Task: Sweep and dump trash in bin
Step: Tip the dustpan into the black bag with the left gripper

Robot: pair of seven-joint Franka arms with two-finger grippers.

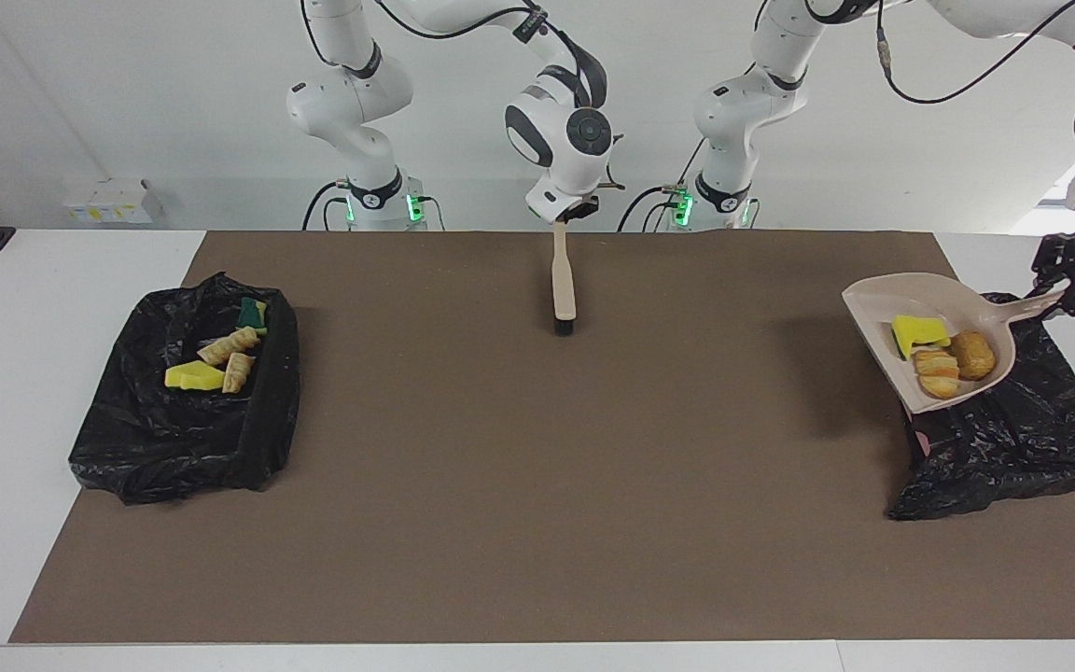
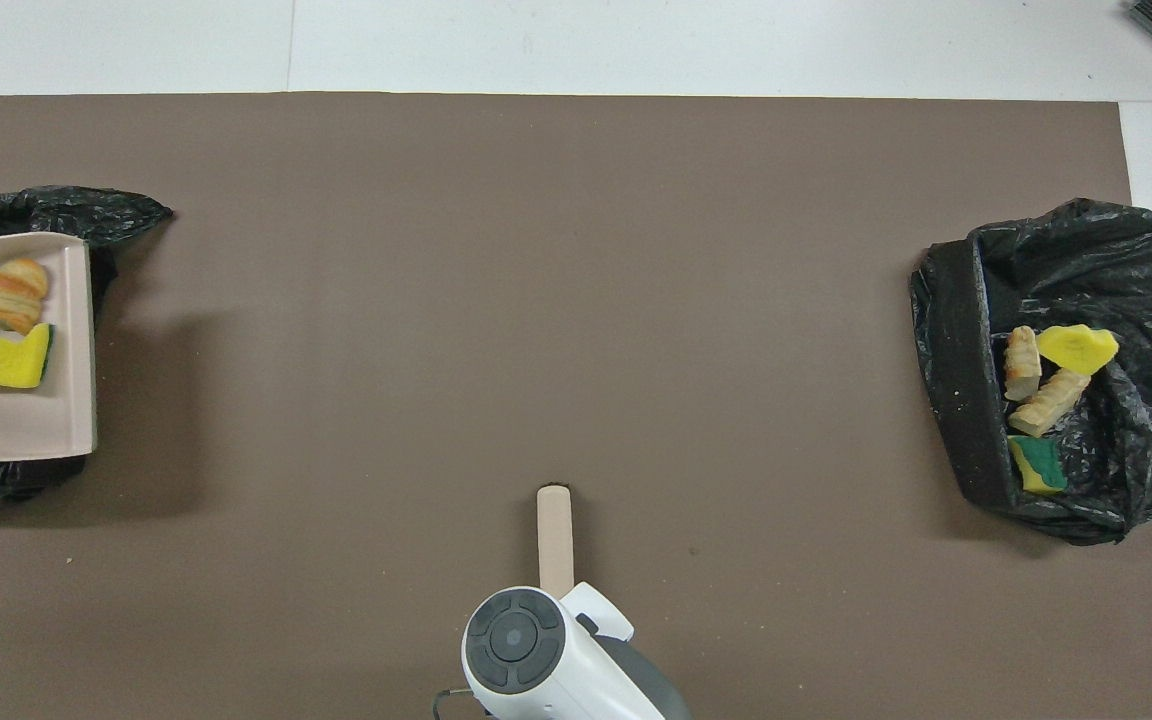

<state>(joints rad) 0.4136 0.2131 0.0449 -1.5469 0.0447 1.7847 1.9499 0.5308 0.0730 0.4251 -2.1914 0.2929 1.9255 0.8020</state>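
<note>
Here, your left pincer (image 1: 1065, 297) is closed on the dustpan (image 1: 883, 303) handle, holding it over the black bin (image 1: 1023, 439) at the left arm's end; three scraps (image 1: 941, 350) lie in the pan. Four scraps (image 2: 1041, 385) sit in the other bin (image 2: 956, 370). Your right pincer (image 1: 567, 219) grips the brush (image 1: 562, 280), bristles down over the table (image 1: 500, 485).

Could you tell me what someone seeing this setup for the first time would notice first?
Probably the beige dustpan, held up by its handle in the left gripper over the black bag-lined bin at the left arm's end of the table, carrying three scraps. Next, the other black bin at the right arm's end, with four scraps lying in it. Between them the right gripper holds the brush hanging over the brown mat.
</note>
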